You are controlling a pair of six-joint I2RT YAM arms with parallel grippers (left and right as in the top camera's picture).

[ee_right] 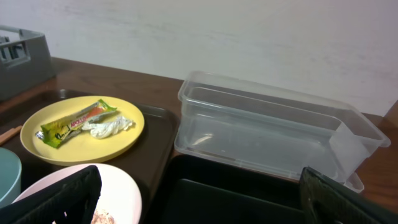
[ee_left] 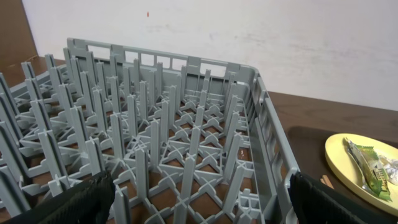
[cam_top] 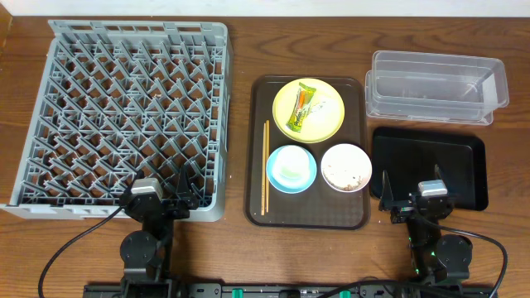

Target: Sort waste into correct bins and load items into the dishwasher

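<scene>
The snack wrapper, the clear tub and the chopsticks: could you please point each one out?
snack wrapper [cam_top: 302, 109]: overhead view, middle of the wrapper.
clear tub [ee_right: 249, 134]: right wrist view, its near wall.
chopsticks [cam_top: 265, 168]: overhead view, mid-length of the pair.

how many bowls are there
2: the light blue bowl in the brown tray's near half, the white bowl just right of it. None looks hidden.

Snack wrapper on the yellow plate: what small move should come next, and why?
Probably swing the right gripper toward the snack wrapper and lower over it. That gripper stands open and empty, the wrapper lies untouched on the yellow plate beside a white scrap, and the right arm sits nearer the plate, with the clear tub and black tray close by.
</scene>
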